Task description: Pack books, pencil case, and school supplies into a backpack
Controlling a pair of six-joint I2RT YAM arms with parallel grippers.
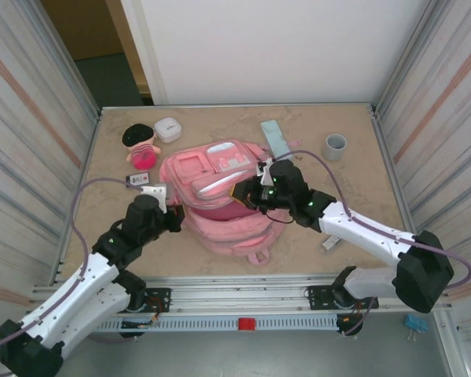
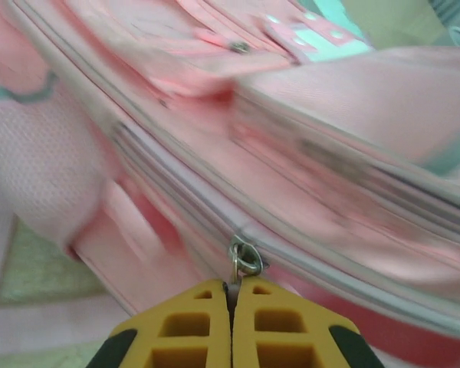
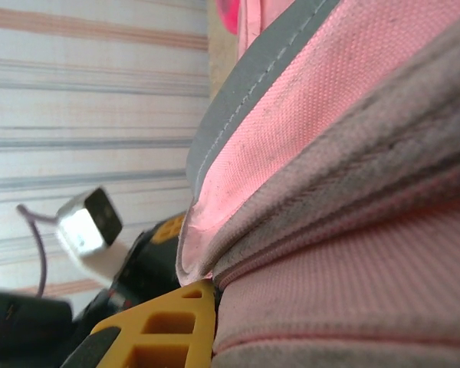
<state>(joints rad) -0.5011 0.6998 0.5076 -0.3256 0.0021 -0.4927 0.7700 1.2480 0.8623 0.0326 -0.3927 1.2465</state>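
- Left gripper: jaws pressed together on the metal zip pull at the near-left edge of the backpack, which lies flat in the middle of the tabletop.
- Right gripper: set against the middle of the backpack, by a darker pink gap in the fabric. The wrist view shows one finger pressed to the cloth and the other hidden, so whether it is clamped cannot be told.
- Risk: the thin pull could slip from the jaws if drawn at an angle to the zip track.
- Risk: without a firm hold by the right gripper, the soft bag would probably drag across the tabletop rather than unzip.
- Risk: the slider may snag on folded fabric along the seam.
- Contents: the backpack's interior cannot be made out.
- Pencil case: outside the bag, on the tabletop just beyond its far-right corner; not yet packed.
- Grey cup: upright at far right; nothing protrudes from it.
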